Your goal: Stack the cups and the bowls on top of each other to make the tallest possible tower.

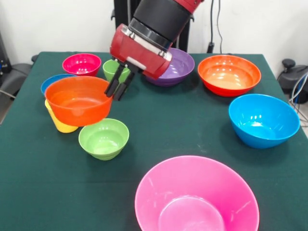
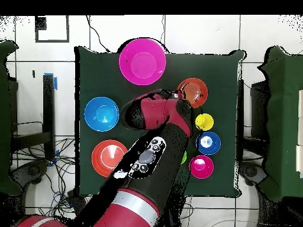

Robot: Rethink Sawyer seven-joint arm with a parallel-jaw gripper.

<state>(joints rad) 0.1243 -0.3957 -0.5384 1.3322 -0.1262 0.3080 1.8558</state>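
My gripper (image 1: 114, 95) is shut on the right rim of the small orange-red bowl (image 1: 77, 100) and holds it tilted above the table, over the yellow cup (image 1: 60, 124). That bowl also shows in the overhead view (image 2: 192, 91), beside the yellow cup (image 2: 204, 122). The small light-green bowl (image 1: 103, 138) sits just in front of it. The light-green cup (image 1: 111, 69) stands behind my fingers. The dark blue bowl (image 1: 52, 81) is partly hidden behind the held bowl. The magenta-red bowl (image 1: 82, 64) is at the far left. No pile of bowls shows.
The purple bowl (image 1: 179, 67) sits behind my wrist. The large orange bowl (image 1: 229, 74) is at the far right, the light blue bowl (image 1: 263, 120) at the right, and the pink bowl (image 1: 197, 197) at the near edge. My arm (image 2: 148, 156) hides the table's middle in the overhead view.
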